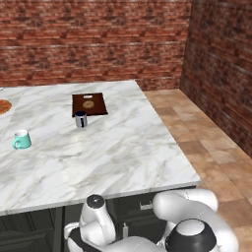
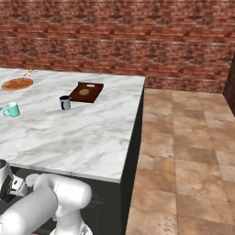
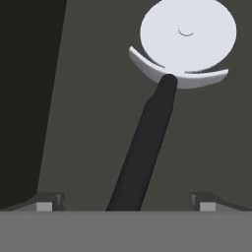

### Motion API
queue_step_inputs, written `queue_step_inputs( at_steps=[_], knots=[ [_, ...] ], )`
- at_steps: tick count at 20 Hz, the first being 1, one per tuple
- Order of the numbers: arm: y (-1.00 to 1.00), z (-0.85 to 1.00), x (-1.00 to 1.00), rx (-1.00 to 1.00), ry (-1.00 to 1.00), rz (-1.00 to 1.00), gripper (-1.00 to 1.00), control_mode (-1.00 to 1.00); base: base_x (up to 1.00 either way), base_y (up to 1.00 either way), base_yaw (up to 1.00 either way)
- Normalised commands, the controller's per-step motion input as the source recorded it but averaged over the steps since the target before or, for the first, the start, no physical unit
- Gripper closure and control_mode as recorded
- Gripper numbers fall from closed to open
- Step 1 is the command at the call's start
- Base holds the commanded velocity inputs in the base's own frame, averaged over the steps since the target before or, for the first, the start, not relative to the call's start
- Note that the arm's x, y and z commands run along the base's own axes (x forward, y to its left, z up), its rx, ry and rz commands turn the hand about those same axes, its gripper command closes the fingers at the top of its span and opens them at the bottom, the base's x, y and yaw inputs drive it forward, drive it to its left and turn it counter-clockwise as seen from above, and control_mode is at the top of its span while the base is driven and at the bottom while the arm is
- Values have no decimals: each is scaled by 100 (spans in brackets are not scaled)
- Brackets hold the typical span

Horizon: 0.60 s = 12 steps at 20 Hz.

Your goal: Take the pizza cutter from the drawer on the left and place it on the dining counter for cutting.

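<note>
The pizza cutter (image 3: 167, 78) lies on the dark grey floor of the drawer (image 3: 83, 123), seen from close above in the hand view. Its pale round wheel (image 3: 188, 33) is at the upper right, and its black handle (image 3: 145, 147) runs down toward the bottom centre. My gripper (image 3: 125, 201) is open, with one fingertip (image 3: 47, 203) on each side of the handle's lower end and not touching it. The dining counter (image 1: 113, 152) (image 2: 82, 137) is a white marble slab on black cabinets. My arm bends down in front of its near edge.
On the counter stand a teal mug (image 1: 21, 140) (image 2: 11, 109) and a grey and dark blue cup (image 1: 81, 119) (image 2: 65, 102). Behind the cup lies a brown wooden board (image 1: 89, 104) (image 2: 86, 92), and a pizza (image 2: 17, 84) sits far left. Tiled floor and brick walls lie to the right.
</note>
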Motion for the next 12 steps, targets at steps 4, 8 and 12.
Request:
queue_step_inputs(
  at_steps=[4,8,12],
  knots=[
    [11,-22,2,0,3,0,-100,-100,0,0,0],
    [13,-23,0,0,0,0,-100,-100,0,0,0],
    [10,-20,1,0,0,0,-100,-100,0,0,0]
  ],
)
